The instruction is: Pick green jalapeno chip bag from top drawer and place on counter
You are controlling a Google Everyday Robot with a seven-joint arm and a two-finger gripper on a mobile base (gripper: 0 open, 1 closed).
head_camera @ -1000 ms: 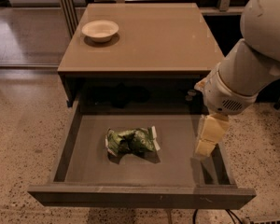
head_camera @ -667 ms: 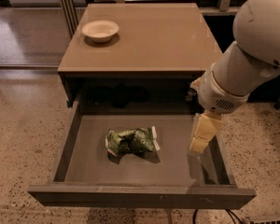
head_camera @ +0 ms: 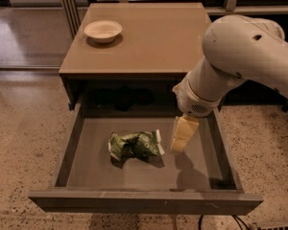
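As I look down from above and in front, the top drawer (head_camera: 77, 143) stands pulled open beneath the counter (head_camera: 153, 47). The green jalapeno chip bag (head_camera: 133, 144) lies crumpled on the drawer's grey floor, a little left of centre, with a white sealed edge facing right. The pale yellow gripper (head_camera: 182, 137) hangs down inside the drawer just beside the bag's right edge, and a narrow strip of drawer floor shows between them. It is slightly tilted, with its tip toward the bag. From this angle I cannot tell whether the gripper is wide or narrow; the bag is not in it. The robot's thick white arm (head_camera: 245, 56) reaches in from the right. A white round bowl (head_camera: 102, 30) sits near the counter's far left corner, well apart from the bag and the gripper. The cabinet stands on a speckled tan floor (head_camera: 19, 143).
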